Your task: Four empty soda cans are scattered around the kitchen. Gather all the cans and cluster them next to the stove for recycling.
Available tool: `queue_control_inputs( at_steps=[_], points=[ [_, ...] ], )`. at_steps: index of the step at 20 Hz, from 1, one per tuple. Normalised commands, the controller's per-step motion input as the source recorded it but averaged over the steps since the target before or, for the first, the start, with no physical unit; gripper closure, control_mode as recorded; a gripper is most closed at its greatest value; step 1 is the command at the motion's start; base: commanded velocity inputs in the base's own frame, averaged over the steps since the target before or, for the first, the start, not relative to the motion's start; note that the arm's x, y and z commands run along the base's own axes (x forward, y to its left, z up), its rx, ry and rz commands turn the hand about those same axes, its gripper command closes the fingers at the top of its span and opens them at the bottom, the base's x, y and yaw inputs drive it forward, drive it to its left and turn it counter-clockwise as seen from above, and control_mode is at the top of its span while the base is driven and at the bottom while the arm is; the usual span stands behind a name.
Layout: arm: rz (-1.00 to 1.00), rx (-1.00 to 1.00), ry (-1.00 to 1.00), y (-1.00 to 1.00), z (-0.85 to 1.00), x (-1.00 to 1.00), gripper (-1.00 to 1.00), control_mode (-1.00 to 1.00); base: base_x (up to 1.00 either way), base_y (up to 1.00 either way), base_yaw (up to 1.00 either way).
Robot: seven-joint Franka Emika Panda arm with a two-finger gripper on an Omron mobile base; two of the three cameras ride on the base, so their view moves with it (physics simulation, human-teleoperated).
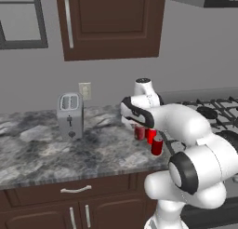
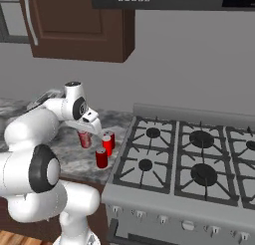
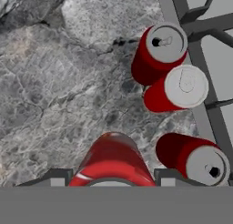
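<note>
Soda cans, four small red ones with silvery tops, are gathered at the right end of a grey marbled counter (image 1: 42, 149), close to the stove. Going left to right in the left base view: a silver toaster (image 1: 70, 115) stands well apart on the counter's left part, with a wall outlet (image 1: 84, 90) behind it; then bare counter; then the white arm bends over the cans; then the stove (image 2: 199, 164) with its black burner grates. In the hand view, the gripper (image 3: 111, 180) is pinching the fourth can (image 3: 113, 161) between its two dark fingers, and the can looks upright. Just beside it to the right stand three more: a back can (image 3: 159, 52), a middle can (image 3: 179, 91) touching it, and a near can (image 3: 195, 157) a little apart. All three sit right by the stove's edge. Judging by this, the task is nearly finished: three cans are placed, and the last one only needs setting down and letting go. Whether its base already rests on the counter cannot be told. Open counter lies to the left of the held can, so there is room on that side; to the right the cluster is close, and a nudge there could knock a can toward the grates. The counter's front edge is near the closest can.
</note>
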Motion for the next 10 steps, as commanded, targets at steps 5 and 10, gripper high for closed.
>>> queue_control_inputs(
  at_steps=[5, 10],
  points=[
    [0.0, -0.07, 0.11, 0.0, -0.37, 0.42, 1.0, -1.0, 0.0, 0.0, 0.0],
    [0.0, -0.03, 0.1, 0.0, -0.46, 0.21, 1.0, -1.0, 0.0, 0.0, 0.0]
  ],
)
